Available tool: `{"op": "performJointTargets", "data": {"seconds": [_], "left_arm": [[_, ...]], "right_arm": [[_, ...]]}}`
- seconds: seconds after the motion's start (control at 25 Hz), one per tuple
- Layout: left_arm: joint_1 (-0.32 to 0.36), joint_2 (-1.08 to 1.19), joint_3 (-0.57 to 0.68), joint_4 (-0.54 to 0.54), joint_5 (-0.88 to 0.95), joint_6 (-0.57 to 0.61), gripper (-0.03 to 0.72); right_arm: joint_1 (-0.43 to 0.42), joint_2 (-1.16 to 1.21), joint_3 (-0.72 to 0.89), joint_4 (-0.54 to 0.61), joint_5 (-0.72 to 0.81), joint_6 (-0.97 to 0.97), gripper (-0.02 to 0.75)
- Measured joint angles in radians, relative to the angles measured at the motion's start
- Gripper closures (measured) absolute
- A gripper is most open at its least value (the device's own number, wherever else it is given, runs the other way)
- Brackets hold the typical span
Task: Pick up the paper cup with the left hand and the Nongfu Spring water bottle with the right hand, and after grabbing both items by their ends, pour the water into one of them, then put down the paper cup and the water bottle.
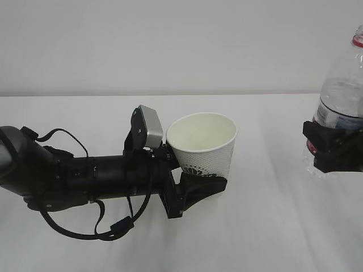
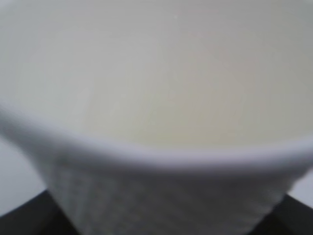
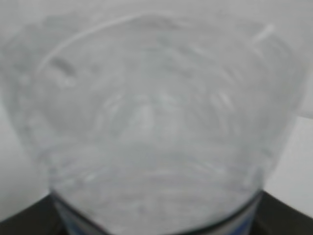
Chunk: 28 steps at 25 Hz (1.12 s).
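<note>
Black, cable-draped left hand (image 1: 195, 190) is listed first: fingers are closed around the lower body of the paper cup (image 1: 203, 144), a white, tapered, finely embossed vessel kept upright, mouth open, apparently to receive liquid. Well apart at far right, the right hand (image 1: 332, 148) is clamped on the labelled middle of the clear ribbed Nongfu Spring water bottle (image 1: 343, 85), held upright, seemingly ahead of pouring.

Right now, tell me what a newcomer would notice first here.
The white paper cup stands out mid-table, held upright near its base by the left gripper. At the far right edge, the right gripper clamps a clear water bottle with a red neck ring, upright.
</note>
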<state>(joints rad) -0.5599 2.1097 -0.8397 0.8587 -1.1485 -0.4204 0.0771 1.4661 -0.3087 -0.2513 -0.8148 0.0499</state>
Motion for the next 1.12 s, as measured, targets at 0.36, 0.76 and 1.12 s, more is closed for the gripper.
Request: {"op": "performJointTargets", "data": {"seconds": [0.36, 0.76, 1.12], "left_arm": [[-0.013, 0.0, 0.0, 0.002, 0.0, -0.021, 0.143], [-0.113, 0.0, 0.0, 0.005, 0.053, -0.028, 0.143], [-0.113, 0.0, 0.0, 0.004, 0.068, -0.076, 0.143]], "right_arm": [[0.0, -0.066, 0.0, -0.001, 0.12, 0.048, 0.296], [0.0, -0.067, 0.0, -0.027, 0.15, 0.051, 0.296], [0.0, -0.093, 0.0, -0.044, 0.205, 0.051, 0.296]]}}
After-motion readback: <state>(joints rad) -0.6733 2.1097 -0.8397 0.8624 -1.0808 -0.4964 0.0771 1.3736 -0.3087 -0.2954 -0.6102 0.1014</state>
